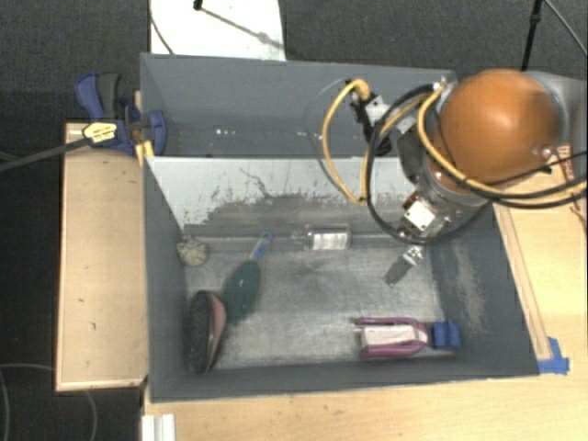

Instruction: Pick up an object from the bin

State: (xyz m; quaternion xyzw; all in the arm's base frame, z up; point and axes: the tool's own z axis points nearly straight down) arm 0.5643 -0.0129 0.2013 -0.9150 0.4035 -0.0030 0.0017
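Observation:
My gripper (401, 265) hangs low over the right half of the bin, under the arm's orange cover, and I see nothing held in it. A flat white and purple packet with a blue end (401, 336) lies on the floor below and in front of it, near the front wall. A small clear plastic piece (326, 240) lies to the gripper's left, close to the back wall.
On the left side lie a green brush with a blue handle (243, 283), a dark oval pad with a pink edge (206, 329) and a small pale lump (193, 252). The arm and its yellow and black cables overhang the back right corner.

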